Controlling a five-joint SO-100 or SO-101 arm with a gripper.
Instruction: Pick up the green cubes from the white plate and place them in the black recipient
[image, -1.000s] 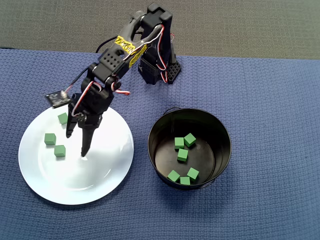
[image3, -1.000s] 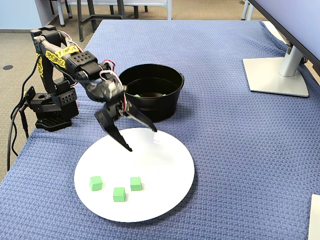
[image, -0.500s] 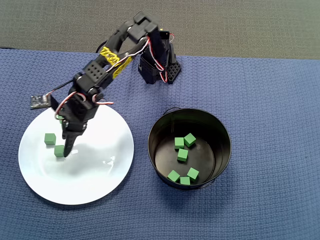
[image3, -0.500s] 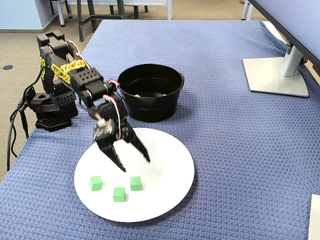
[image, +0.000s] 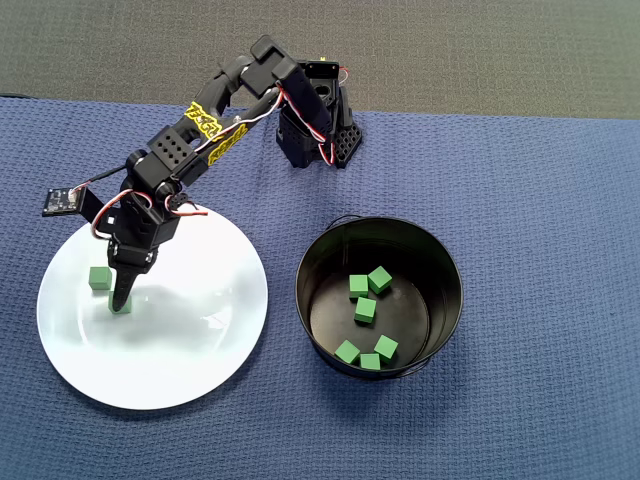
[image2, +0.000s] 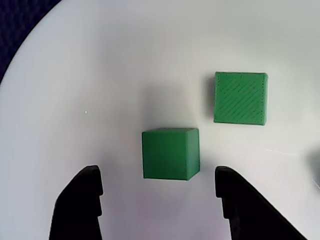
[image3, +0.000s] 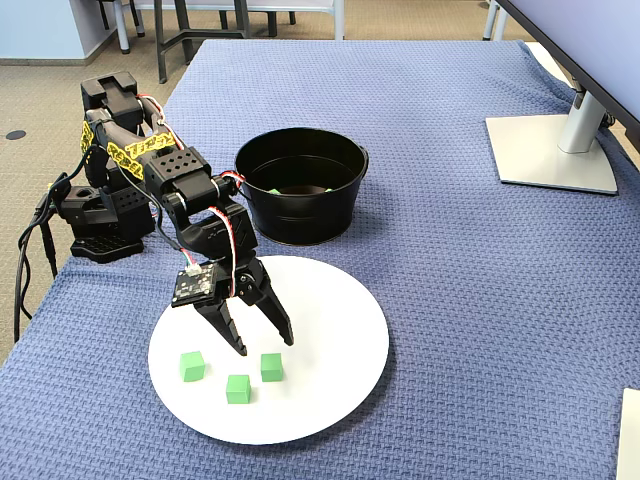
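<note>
Three green cubes (image3: 238, 379) lie on the white plate (image3: 330, 380), and six more sit inside the black recipient (image: 440, 262), which stands just beside the plate on the blue cloth (image3: 470, 260). The gripper (image3: 262, 345) hangs over the plate with its jaws spread and empty; in the wrist view one cube (image2: 170, 153) lies just ahead of the gap between the fingertips (image2: 84, 186).

Lighting was bright and even from above — shadows stayed soft. The white plate (image: 200, 350) showed faint glare spots (slightly overexposed in the wrist view), and all views were sharp, without edge distortion.
</note>
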